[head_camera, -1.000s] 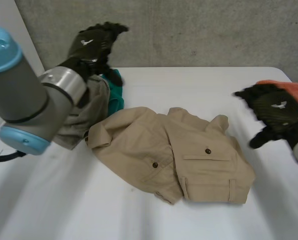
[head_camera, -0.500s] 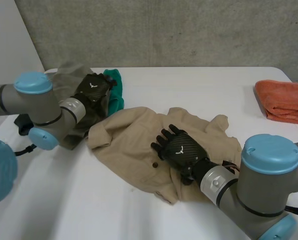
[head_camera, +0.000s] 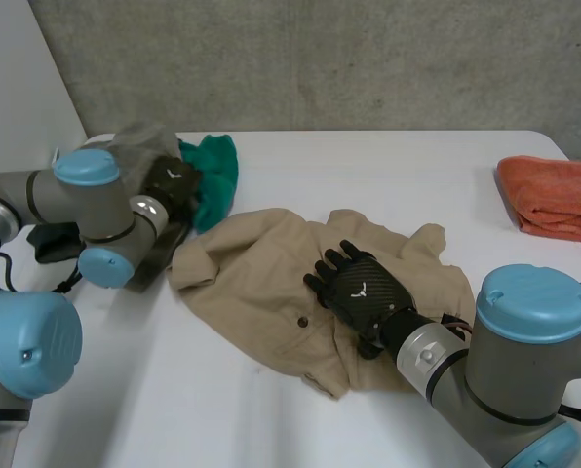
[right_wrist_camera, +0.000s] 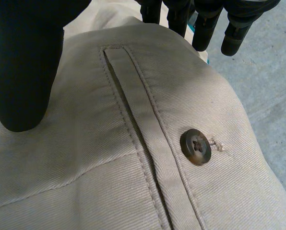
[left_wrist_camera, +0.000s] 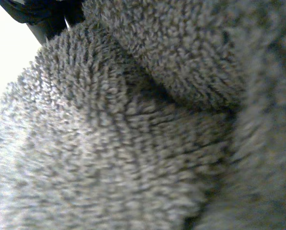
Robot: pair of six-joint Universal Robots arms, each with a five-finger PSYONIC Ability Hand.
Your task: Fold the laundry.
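The beige trousers (head_camera: pixel 247 283) lie crumpled in the middle of the white table (head_camera: pixel 368 166), and our right hand (head_camera: pixel 364 290) rests on top of them near a back pocket. Its fingers (right_wrist_camera: pixel 200 28) are straight and a little spread, and they hold nothing. The thumb (right_wrist_camera: pixel 23 62) stands beside the pocket slit (right_wrist_camera: pixel 128 110), and the button (right_wrist_camera: pixel 196 146) is under the palm. Our left hand (head_camera: pixel 174 180) is well apart from this, on the grey towel (head_camera: pixel 135 146) beside the green cloth (head_camera: pixel 213 168). Whether it grasps the towel or only lies on it, we cannot tell. An orange towel (head_camera: pixel 554 195) sits folded at the far right edge. We judge that the step is to move the grey towel with the left hand, while the right hand rests still on the trousers. Meanwhile, we should press flat and lightly with the right palm, so the cloth does not bunch under it, and keep the thumb out of the pocket slit. We should then bring the left hand to the loose trouser edge nearest to it. Only then should we lift that edge over, while the right hand holds the rest in place.
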